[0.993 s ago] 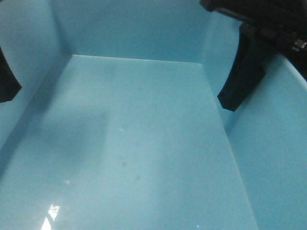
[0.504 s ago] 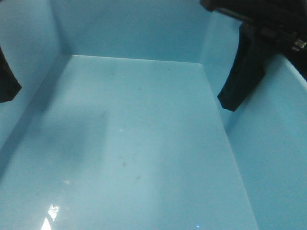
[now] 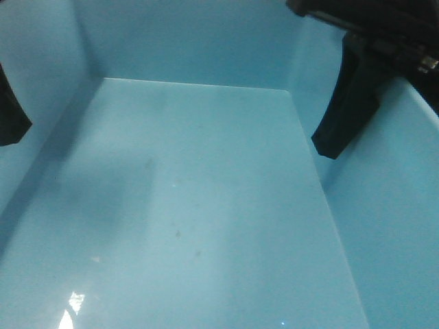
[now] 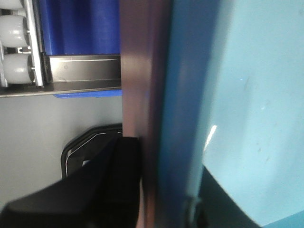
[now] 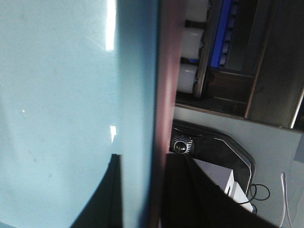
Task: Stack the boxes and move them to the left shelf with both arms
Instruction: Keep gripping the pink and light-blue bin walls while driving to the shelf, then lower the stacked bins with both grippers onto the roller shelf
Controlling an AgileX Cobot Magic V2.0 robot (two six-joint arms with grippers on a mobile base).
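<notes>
Light blue bin (image 3: 206,205) nested in pink bin (image 4: 142,71), lifted near roller shelf (image 4: 19,42). Left end effector (image 4: 142,190), right end effector (image 5: 159,190) each clamped across doubled side wall. Judged light, stiff, slippery: hold walls squarely.

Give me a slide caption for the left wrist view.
Left gripper clamps the stacked pink bin and blue bin walls beside the roller shelf.
</notes>
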